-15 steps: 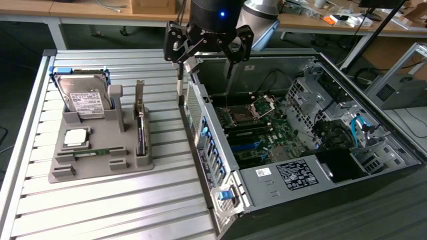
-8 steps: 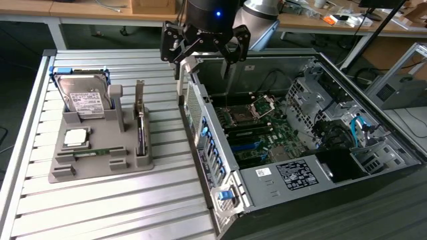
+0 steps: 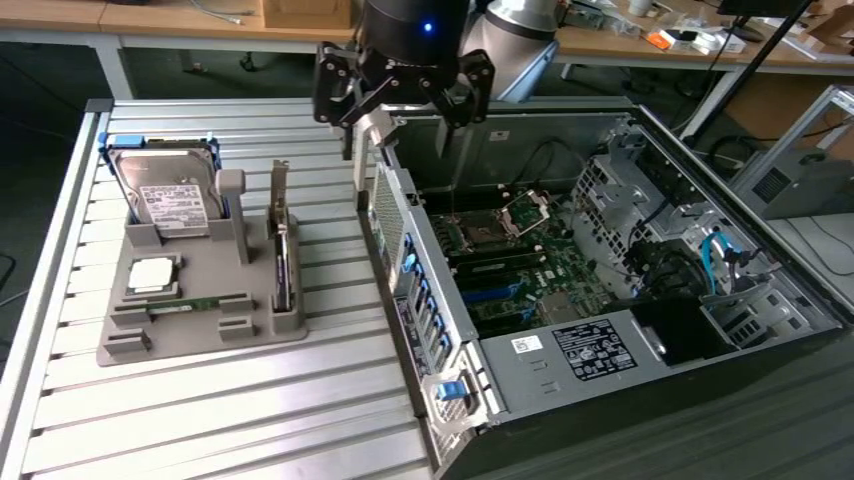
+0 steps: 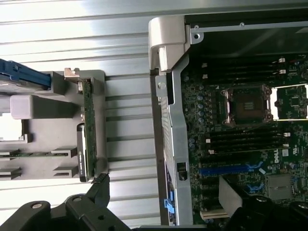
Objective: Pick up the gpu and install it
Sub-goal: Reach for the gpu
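Note:
The gpu (image 3: 282,262) is a thin dark card standing on edge in a slot of the grey holder (image 3: 200,335), its silver bracket (image 3: 278,190) pointing up at the far end. In the wrist view the gpu (image 4: 87,130) sits along the holder's edge, beside the case wall. My black gripper (image 3: 400,108) hangs open above the far corner of the open computer case (image 3: 441,330), to the exterior view's right of the card and well above it. Nothing lies between its fingers (image 4: 99,185). The motherboard (image 4: 240,144) shows a blue slot (image 4: 226,169).
The holder also carries a silver hard drive (image 3: 167,195), a processor (image 3: 151,275) and a green memory stick (image 3: 200,303). Ribbed metal table (image 3: 240,420) surrounds it. Inside the case are the CPU socket (image 3: 487,230), cables and a drive cage (image 3: 627,180).

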Robot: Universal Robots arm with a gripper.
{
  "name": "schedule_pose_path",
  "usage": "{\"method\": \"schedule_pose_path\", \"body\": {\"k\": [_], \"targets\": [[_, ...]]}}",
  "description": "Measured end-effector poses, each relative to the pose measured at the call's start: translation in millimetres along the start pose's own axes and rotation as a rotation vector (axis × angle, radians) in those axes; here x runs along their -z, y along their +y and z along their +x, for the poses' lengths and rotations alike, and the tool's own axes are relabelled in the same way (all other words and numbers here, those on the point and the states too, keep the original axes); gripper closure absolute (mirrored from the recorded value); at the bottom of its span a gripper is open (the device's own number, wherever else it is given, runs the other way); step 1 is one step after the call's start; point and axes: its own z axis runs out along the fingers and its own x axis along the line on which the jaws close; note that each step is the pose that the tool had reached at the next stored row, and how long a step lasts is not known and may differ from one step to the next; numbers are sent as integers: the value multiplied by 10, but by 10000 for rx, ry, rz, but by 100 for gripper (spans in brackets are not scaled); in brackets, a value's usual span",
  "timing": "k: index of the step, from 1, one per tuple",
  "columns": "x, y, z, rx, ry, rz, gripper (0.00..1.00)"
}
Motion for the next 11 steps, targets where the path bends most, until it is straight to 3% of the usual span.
{"method": "schedule_pose_path", "body": {"k": [11], "targets": [[1,-4,60,-1,-1,-1,1]]}}
